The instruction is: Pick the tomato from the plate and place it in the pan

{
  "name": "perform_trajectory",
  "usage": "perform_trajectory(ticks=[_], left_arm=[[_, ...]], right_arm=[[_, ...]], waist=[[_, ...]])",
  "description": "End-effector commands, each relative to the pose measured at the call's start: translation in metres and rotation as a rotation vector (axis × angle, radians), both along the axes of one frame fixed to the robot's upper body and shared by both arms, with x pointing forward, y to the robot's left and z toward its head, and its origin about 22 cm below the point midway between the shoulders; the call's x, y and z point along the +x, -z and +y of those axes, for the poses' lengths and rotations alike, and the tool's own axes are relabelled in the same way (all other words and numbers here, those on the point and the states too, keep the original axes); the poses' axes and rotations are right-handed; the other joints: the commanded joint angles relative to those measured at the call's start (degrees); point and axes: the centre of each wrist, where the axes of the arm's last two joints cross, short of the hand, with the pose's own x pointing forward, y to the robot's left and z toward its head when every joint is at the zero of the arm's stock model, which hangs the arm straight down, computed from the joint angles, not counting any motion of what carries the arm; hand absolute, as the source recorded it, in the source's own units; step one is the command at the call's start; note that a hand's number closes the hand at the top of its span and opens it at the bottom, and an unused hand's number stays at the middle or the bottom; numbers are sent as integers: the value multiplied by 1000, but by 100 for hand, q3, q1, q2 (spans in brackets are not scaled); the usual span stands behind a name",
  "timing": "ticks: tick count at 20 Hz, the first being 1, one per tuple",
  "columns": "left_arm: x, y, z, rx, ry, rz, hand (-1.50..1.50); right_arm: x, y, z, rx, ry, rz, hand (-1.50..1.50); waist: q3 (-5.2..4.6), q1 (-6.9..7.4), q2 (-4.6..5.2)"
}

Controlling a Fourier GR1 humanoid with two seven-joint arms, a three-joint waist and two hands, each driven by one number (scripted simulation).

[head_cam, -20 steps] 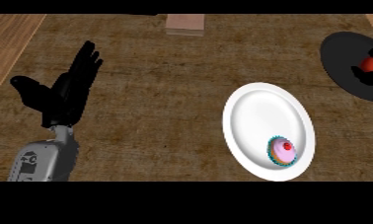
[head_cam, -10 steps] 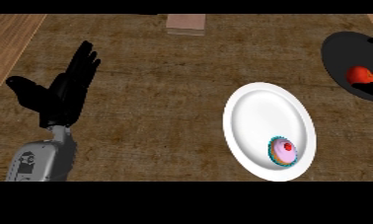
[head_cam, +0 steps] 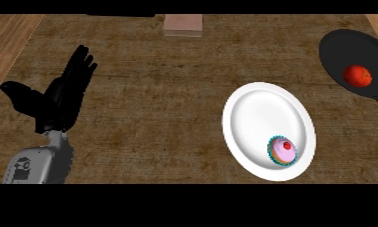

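Fingers of the left hand (head_cam: 59,96) are straight and spread, holding nothing, resting upright near the worktop's left edge. No right hand shows. By the right edge, the tomato (head_cam: 358,75) already lies in the pan (head_cam: 341,51); the plate (head_cam: 258,116) carries only a cupcake (head_cam: 282,151). The placing looks done, so nothing further seems needed.

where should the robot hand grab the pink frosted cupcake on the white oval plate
Grip the pink frosted cupcake round its teal wrapper sides, coming from above: it sits upright near the lower right rim of the white oval plate, so the wrapper is reachable, and a low side approach would likely meet the rim.
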Motion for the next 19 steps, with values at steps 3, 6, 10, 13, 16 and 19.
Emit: perform_trajectory(ticks=[3,6,10,13,16,19], left_arm=[[-3,2,7,5,-7,3,0],[0,-6,-1,-18,-7,-9,0],[0,-4,-2,-7,-9,-3,0],[-3,0,1,-2,-23,-11,0],[-8,-1,2,-8,-9,1,0],[-6,-3,5,-25,-18,1,0]], right_arm=[[-46,-10,-42,189,-45,-94,-150],[-70,-13,-59,279,-104,-121,-150],[-90,-18,-72,284,-163,-101,-150],[-104,-3,-75,286,-140,-106,-150],[-116,-10,-83,257,-121,-109,-150],[-126,5,-82,257,-132,-110,-150]], waist=[[2,-77,-17],[20,-153,-25],[19,-134,-23],[19,-136,-36],[20,-115,-57],[22,-155,-68]])
